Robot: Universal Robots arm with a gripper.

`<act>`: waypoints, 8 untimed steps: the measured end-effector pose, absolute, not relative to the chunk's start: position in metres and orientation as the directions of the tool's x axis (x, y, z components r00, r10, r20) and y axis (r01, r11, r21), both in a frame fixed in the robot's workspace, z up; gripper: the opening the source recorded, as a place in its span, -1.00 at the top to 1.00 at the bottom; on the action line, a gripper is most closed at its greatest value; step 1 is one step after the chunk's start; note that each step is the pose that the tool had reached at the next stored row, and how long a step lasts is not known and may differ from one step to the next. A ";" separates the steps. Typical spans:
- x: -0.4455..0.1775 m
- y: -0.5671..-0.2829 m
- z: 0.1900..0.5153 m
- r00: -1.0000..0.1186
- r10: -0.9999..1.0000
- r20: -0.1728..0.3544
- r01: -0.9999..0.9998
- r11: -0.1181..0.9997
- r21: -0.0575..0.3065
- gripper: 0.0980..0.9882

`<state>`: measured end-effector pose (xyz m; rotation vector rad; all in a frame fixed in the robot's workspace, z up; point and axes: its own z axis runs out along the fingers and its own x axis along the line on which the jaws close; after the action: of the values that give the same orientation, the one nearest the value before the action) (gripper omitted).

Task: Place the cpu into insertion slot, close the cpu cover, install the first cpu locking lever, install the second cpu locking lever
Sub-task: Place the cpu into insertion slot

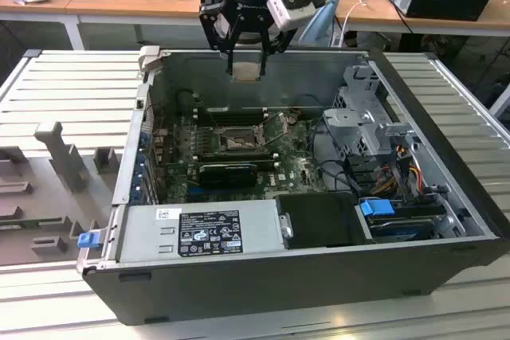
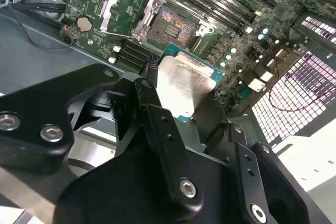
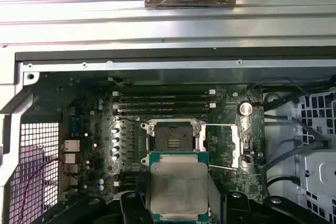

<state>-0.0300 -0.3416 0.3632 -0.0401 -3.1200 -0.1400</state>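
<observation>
Up above the open computer case, the end effector was clamped on the cpu. It hung near the back wall of the case, well apart from the motherboard below.

So as far as I could judge, nothing on the list was finished yet. The chip was picked up but not seated, the cover wasn't closed, and neither lever was latched.

In the first wrist view the insertion slot sat bare, a dark square recess with a silvery rim. The cpu cover was flipped back to one side of it, a thin shiny metal plate. Two skinny wire locking levers looked swung clear too.

The chip itself was a flat square with a dull, brushed beige-silver face and a green edge. Matte black fingers pinched it on opposite sides. Long black memory slots ran just beside the socket.
</observation>
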 end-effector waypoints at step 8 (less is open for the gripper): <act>-0.030 -0.342 0.363 -0.998 0.067 0.019 0.068 0.994 0.089 0.03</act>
<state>-0.0300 -0.3416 0.3632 -0.1054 -3.1204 -0.1407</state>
